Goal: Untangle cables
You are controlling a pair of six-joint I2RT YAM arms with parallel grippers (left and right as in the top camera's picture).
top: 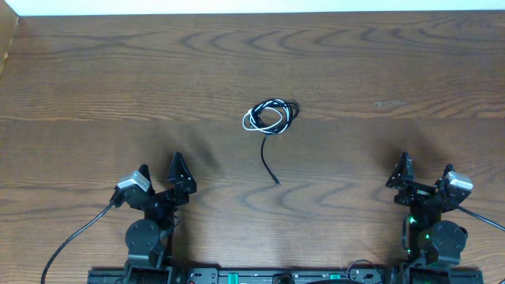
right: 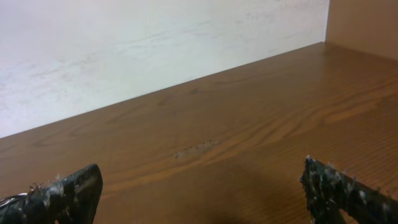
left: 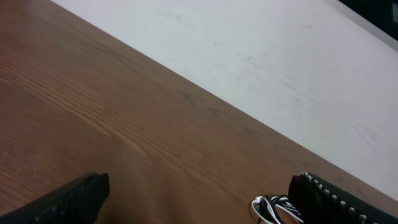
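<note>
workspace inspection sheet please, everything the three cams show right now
surface: brown wood-grain table, one faint scuff
job's things: cable bundle mid-table, black cords and a white cord coiled together, one black tail trailing toward the robot
clutter: nothing seen
grippers: left gripper and right gripper both open, empty, apart from the bundle
cables: left arm wire and right arm wire, thick and black, clear of the bundle
surroundings: white wall behind the far edge, wooden side panel on the right
</note>
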